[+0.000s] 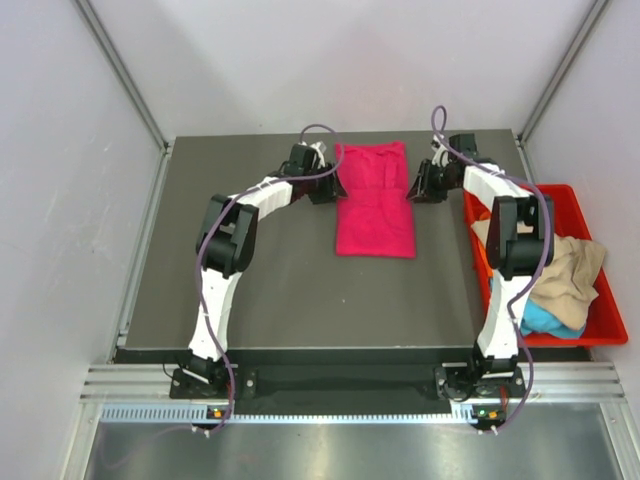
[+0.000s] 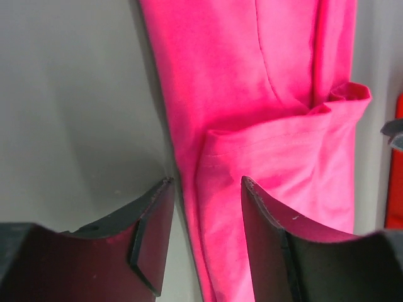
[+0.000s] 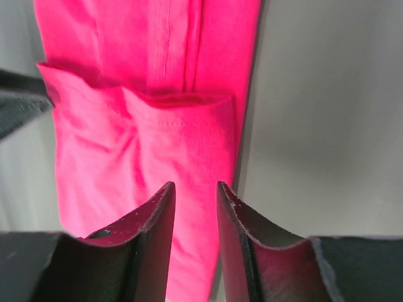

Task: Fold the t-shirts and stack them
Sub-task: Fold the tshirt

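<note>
A magenta-pink t-shirt point(image 1: 375, 205) lies folded into a long strip at the far middle of the table. The hem end is folded up across it in the left wrist view point(image 2: 252, 94) and the right wrist view point(image 3: 157, 126). My left gripper point(image 1: 327, 188) point(image 2: 208, 182) is open, its jaws astride the strip's left edge. My right gripper point(image 1: 418, 186) point(image 3: 195, 185) is open over the strip's right edge, jaws closer together. A tan-beige shirt point(image 1: 565, 275) and a turquoise-blue one point(image 1: 540, 318) lie in the bin. I cannot make out an orange shirt.
A rigid red bin point(image 1: 606, 312) stands at the table's right edge, beside my right arm; its wall shows in the left wrist view point(image 2: 397, 170). The dark table point(image 1: 280, 280) ends at grey walls behind and to both sides.
</note>
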Robot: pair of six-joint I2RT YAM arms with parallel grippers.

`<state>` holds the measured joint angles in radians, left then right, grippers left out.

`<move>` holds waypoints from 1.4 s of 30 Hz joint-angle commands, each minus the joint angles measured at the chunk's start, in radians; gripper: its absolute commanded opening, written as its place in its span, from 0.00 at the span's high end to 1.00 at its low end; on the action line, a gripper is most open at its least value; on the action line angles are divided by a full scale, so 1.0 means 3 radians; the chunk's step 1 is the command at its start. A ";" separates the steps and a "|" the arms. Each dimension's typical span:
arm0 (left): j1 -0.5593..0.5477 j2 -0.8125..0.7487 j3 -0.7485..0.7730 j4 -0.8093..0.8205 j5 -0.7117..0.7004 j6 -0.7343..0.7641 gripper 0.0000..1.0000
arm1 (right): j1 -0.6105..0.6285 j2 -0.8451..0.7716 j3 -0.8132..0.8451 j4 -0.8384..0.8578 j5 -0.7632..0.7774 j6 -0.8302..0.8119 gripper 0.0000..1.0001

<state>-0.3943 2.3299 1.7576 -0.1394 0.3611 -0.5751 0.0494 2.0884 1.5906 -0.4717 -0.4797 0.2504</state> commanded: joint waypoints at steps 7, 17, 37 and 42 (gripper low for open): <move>0.0056 0.0180 0.0292 -0.0185 -0.0114 0.0051 0.87 | -0.0001 -0.0528 -0.0535 -0.0289 0.0305 -0.0078 0.66; 0.0092 0.0083 0.0211 -0.0180 -0.0120 -0.0041 0.67 | 0.0060 -0.0963 -0.1088 -0.0120 0.0290 -0.0001 0.68; -0.0010 -0.1451 -0.2069 0.0657 0.0570 -0.0210 0.46 | 0.0163 -0.1184 -0.1774 0.0192 0.0060 0.0035 0.67; -0.0087 -0.1365 -0.2233 0.0914 0.0734 -0.0292 0.45 | 0.0163 -0.1158 -0.1871 0.0268 0.0091 0.0070 0.67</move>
<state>-0.4137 1.9289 1.1034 -0.0109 0.5274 -0.6407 0.0910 1.7687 1.0451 -0.4458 -0.4397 0.2718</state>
